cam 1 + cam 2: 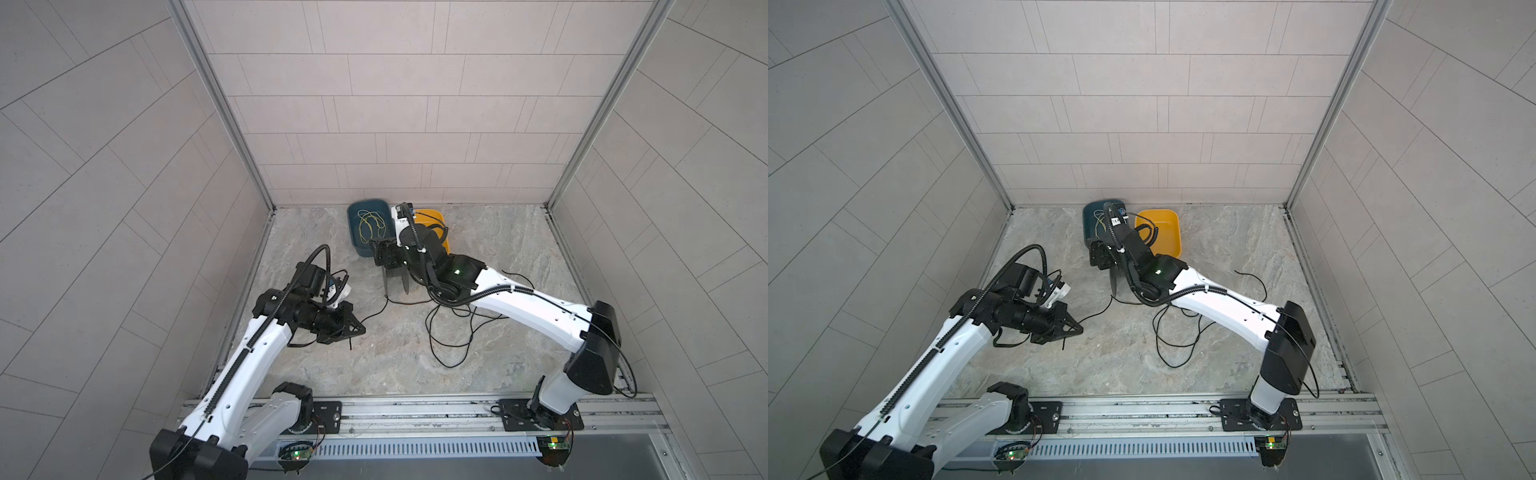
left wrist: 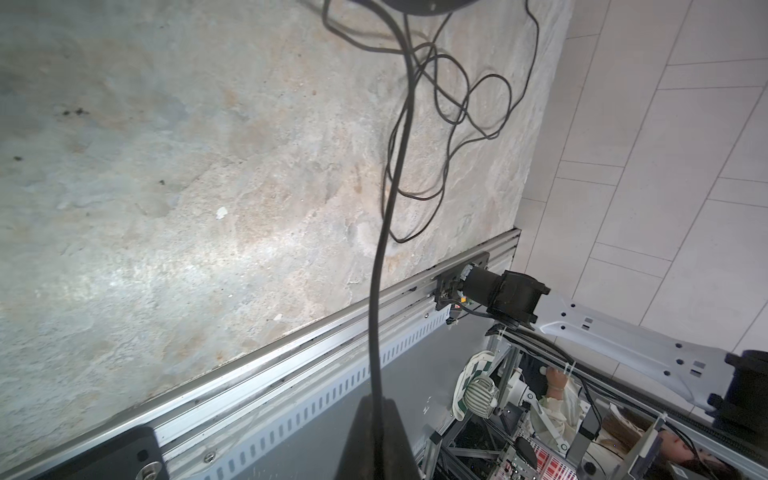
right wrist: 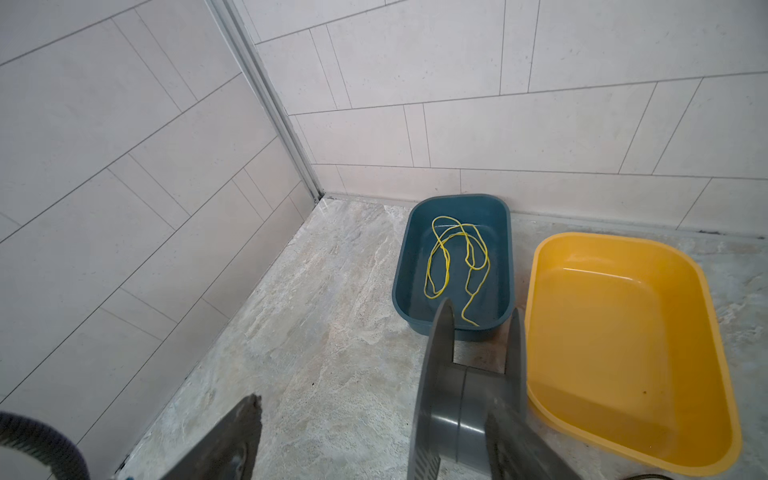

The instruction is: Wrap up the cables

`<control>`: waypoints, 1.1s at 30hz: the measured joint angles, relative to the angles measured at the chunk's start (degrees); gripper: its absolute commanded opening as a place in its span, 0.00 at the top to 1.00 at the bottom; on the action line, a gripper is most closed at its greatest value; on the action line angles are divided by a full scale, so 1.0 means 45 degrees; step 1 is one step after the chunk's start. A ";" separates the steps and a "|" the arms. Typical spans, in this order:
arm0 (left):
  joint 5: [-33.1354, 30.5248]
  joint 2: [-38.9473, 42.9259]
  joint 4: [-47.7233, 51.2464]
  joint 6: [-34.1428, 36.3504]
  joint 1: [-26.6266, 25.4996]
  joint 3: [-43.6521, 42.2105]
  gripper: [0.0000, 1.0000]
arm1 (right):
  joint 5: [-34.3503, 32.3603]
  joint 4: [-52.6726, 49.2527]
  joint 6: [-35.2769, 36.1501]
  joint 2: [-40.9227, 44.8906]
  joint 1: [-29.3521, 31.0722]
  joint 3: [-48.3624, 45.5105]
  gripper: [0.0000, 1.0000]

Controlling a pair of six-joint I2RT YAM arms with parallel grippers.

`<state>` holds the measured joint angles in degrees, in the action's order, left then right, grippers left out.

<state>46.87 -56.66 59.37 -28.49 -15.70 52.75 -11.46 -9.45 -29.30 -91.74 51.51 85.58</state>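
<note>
Left hand (image 1: 359,330) clamps a thin, glossy black cable (image 2: 374,291) near its end; the rest trails in loose loops across the grey marbled tabletop (image 1: 374,365) towards the right hand (image 3: 374,406), fingers apart.

Tally on the one tabletop (image 1: 374,374) — one black cable (image 2: 372,307), a single strand. One grey spool (image 3: 465,399), two flanges. Two bins — one teal bin (image 3: 498,232), one yellow bin (image 3: 623,332). One yellow-green cord (image 3: 469,251). Two robot arms: left arm (image 1: 249,361) and right arm (image 1: 536,307). Two tools: left tool (image 1: 360,330), right tool (image 3: 374,405). One front rail (image 1: 415,409), carrying two black base plates (image 1: 328,417).
</note>
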 measured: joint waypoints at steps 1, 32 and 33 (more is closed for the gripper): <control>-0.0029 -0.0019 -0.0131 -0.0194 -0.0248 0.0165 1.00 | 0.0408 0.0068 0.0262 0.0525 -0.0175 -0.0466 0.19; -0.0665 -0.5294 -0.0962 0.1588 -0.2351 0.8684 1.00 | 0.5527 0.0573 0.9369 0.6139 -0.2050 -0.6329 0.27; -0.0588 -0.5319 -0.0913 0.1676 -0.2351 0.8840 1.00 | 0.5605 0.0651 0.9428 0.6003 -0.2074 -0.6329 0.28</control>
<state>44.23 -80.60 55.27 -20.95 -26.28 92.53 13.76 -6.52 13.13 -64.73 42.17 57.10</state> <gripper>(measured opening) 0.060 0.727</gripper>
